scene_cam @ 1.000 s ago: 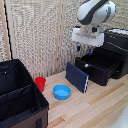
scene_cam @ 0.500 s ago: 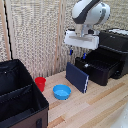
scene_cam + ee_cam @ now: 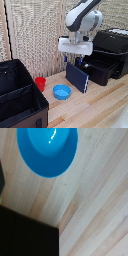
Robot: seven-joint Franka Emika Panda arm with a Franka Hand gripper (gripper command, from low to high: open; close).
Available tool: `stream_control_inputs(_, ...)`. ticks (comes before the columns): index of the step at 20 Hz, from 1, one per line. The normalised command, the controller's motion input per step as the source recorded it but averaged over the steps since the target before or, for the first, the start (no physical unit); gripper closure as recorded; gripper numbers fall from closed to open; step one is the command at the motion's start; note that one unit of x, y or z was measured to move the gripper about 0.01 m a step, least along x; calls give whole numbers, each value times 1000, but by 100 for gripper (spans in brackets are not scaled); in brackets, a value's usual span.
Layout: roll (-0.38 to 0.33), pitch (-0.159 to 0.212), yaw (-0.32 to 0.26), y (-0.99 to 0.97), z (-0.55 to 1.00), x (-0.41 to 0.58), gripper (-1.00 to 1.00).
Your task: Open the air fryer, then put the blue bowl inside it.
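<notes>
The blue bowl [image 3: 62, 92] sits on the wooden tabletop [image 3: 100, 107] below my jaws [image 3: 72, 60], just beside the dark-blue slab [image 3: 77, 77] that stands on edge between it and the air fryer [image 3: 106, 60], with the red cup [image 3: 40, 83] near it on the exterior view's left. I hang above it, holding nothing. The fryer's drawer [image 3: 98, 71] looks pulled out toward the bowl, so I judge the bowl to be the step in hand.

The bowl looks light, stiff and glossy — plastic, I would guess — so it should lift with very little force but could slip or tip if I pinch it badly. The rim is the only sensible place to take it: one finger inside, one outside the thin wall, on the side away from the slab, squeezing only until it holds.

My jaws stand spread wide; the exterior view shows only two blurred blue tips under the white wrist. In the wrist view the bowl [image 3: 47, 148] is cut off at the frame edge, my fingers do not appear at all, and a black mass [image 3: 25, 235] fills one corner — what it belongs to I cannot say.
</notes>
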Motion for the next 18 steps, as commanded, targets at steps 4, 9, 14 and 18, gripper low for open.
stream_control_inputs(4, -7, -23, 119, 466, -279, -390, -100)
stream_control_inputs(9, -140, -85, 131, 193, -380, -330, -100)
stream_control_inputs(14, -226, -87, 163, 51, -367, -100, -100)
stream_control_inputs(18, -119, -4, 142, 187, -450, -12, -100)
